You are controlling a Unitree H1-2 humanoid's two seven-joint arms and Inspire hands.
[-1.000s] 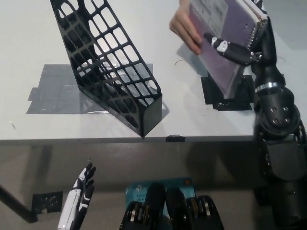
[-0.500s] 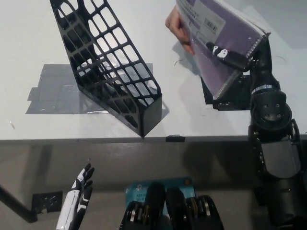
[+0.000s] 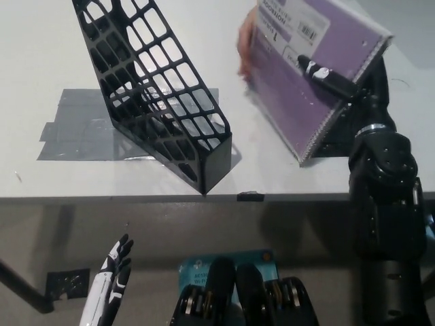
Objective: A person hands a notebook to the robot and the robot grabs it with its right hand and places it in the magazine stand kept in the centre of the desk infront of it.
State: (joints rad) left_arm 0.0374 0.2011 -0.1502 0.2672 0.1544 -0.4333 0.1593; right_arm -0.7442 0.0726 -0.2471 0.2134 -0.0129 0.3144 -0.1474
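Since the earlier frames, the purple notebook (image 3: 318,68) is lying flatter and more face-on to the camera, its cover now showing more fully, and the person's hand (image 3: 246,42) is sliding back to its far left edge, blurred and barely touching it. Gripping the notebook near its spiral-bound right edge, the right robot hand (image 3: 333,79) is pressing a black finger with a white patch across the cover while the rest of the hand is hiding behind the book. The notebook is hanging above the right part of the desk (image 3: 41,61), tilted with its lower corner pointing down toward the desk edge, and is sitting well to the right of the magazine stand (image 3: 153,92), not touching it. That black lattice stand is standing on grey tape (image 3: 75,132) near the middle of the desk, leaning with its open top toward the far left. Down at the lower left, below the desk edge, the white left robot hand (image 3: 112,278) is resting with fingers spread, holding nothing.
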